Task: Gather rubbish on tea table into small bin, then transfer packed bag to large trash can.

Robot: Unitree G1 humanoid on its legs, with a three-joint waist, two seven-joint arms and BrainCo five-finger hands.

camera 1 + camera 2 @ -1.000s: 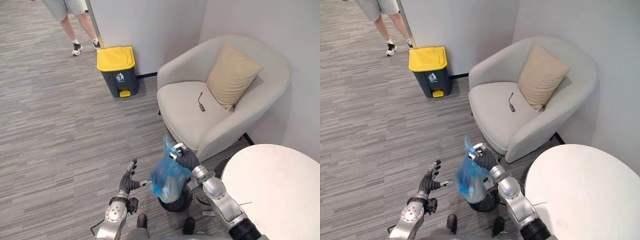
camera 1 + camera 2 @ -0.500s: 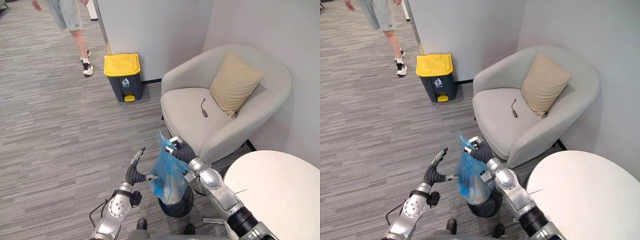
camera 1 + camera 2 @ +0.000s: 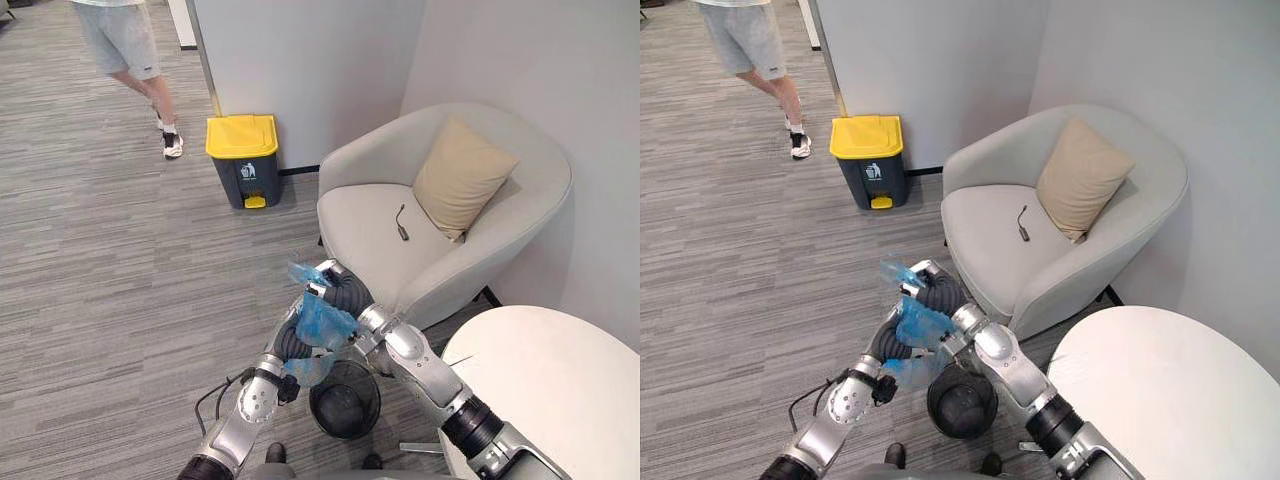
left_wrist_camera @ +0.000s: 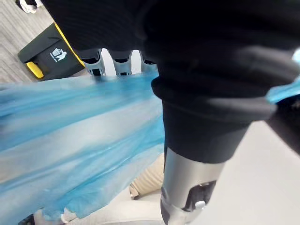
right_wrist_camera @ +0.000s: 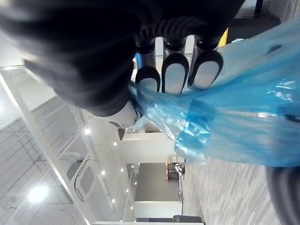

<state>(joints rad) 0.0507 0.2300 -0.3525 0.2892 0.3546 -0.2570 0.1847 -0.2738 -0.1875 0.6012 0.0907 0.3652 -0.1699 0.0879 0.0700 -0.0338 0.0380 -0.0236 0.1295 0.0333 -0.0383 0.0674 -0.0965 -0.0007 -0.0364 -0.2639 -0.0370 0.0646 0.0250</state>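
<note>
Grey streaked carpet (image 3: 100, 300) covers the floor. A pale grey tub armchair (image 3: 370, 215), smooth-upholstered with a rounded back, stands against the wall. A round white matt table (image 3: 560, 390) is close on my right. A person's bare leg (image 3: 160, 100) shows at the far end, just beside a dark grey pedal bin with a yellow lid (image 3: 240, 135) set against the wall, well apart from me. A tan square cushion (image 3: 462, 175), soft-cornered, leans in the chair's back.

A small round black wire-mesh bin (image 3: 345, 425) sits on the carpet between chair and table. The thin, crinkled, translucent blue plastic bag (image 3: 322, 322) hangs in the air above that bin and a little to its left, clear of the rim.

My right hand (image 3: 338, 292) has the bag's bunched neck; its dark fingertips (image 5: 174, 72) are curled down tight into the film. My left hand (image 3: 288, 342) lies against the bag's side; I cannot tell whether it grips.

A small dark slim object (image 3: 402, 222) lies on the seat.
</note>
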